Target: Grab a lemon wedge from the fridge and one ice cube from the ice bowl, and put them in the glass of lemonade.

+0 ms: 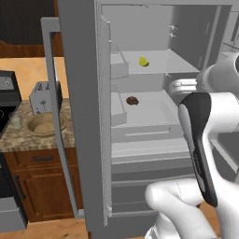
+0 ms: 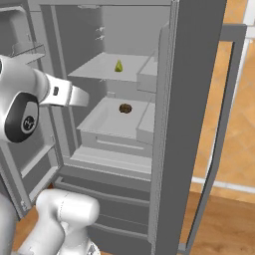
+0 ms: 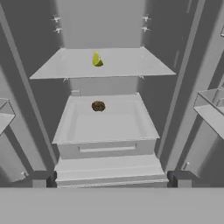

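The fridge (image 1: 84,116) stands with both doors swung wide, its grey interior facing the arm. To its 9 o'clock side in the left base view a speckled stone table (image 1: 37,135) runs over brown wooden cabinets (image 1: 44,186), with a dark stove (image 1: 7,107) at the far edge and a wood floor below.

The lemon wedge (image 1: 143,61) lies on the upper shelf (image 1: 163,63) inside the fridge, near its middle, clear of the walls. On the tray (image 3: 105,122) beneath it sits a small dark brown lump (image 3: 98,106), at 6 o'clock from the wedge in the hand view. Door bins (image 1: 119,65) hang on the left door close to the shelf's edge.

On the table a silver toaster (image 1: 43,97) stands just behind the ice bowl (image 1: 43,123), and the glass of lemonade (image 1: 16,122) sits at the bowl's 9 o'clock.

The end effector (image 3: 111,180) has its fingers spread wide and grips nothing; it sits outside the fridge, in front of the shelf and tray, well apart from the wedge. The way between shelf and tray is unobstructed, with the door edges flanking it at 3 and 9 o'clock
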